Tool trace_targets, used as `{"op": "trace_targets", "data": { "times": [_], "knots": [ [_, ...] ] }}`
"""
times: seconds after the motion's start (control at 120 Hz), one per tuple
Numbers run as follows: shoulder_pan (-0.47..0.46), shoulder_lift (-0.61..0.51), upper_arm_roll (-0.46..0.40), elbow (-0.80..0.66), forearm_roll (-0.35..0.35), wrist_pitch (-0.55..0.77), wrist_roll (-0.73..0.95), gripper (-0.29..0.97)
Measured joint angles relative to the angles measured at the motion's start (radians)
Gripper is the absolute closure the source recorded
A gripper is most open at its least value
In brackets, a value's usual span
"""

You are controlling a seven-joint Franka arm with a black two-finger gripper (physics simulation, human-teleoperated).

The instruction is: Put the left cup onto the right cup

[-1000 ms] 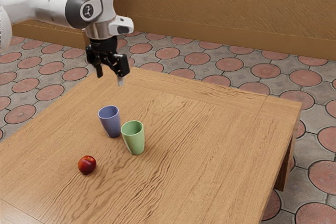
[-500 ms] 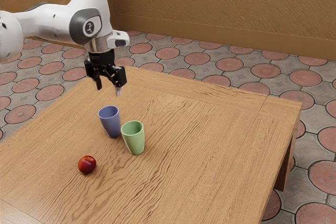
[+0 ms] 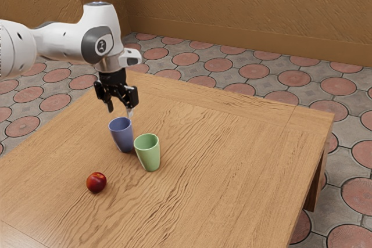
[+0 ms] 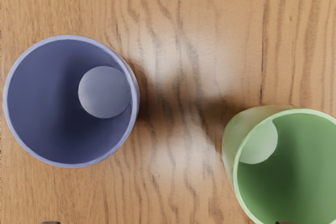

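Note:
A blue cup (image 3: 121,133) stands upright on the wooden table (image 3: 232,161), with a green cup (image 3: 147,151) just to its right in the exterior view, close beside it. My gripper (image 3: 118,108) hangs open a short way above the blue cup's rim, slightly behind it, holding nothing. From the wrist camera I look straight down into the blue cup (image 4: 68,103) and the green cup (image 4: 283,166); a strip of bare table separates them.
A red apple (image 3: 96,182) lies on the table nearer the front edge, to the exterior view's left of the cups. The tabletop stretches wide toward the exterior view's right. Tiled floor surrounds the table.
My arm has lowered and moved forward, bringing the gripper from well behind and above the cups down to just over the blue cup. The cups and apple have not moved.

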Motion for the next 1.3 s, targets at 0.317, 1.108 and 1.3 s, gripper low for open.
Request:
{"op": "trace_targets", "data": {
  "times": [0.317,1.108,1.3],
  "knots": [
    [0.006,0.041,0.000,0.006,-0.002,0.038,0.003,0.18],
    [0.034,0.168,0.012,0.057,-0.068,0.088,0.044,0.20],
    [0.039,0.178,0.012,0.057,-0.073,0.092,0.053,0.29]
  ]
}}
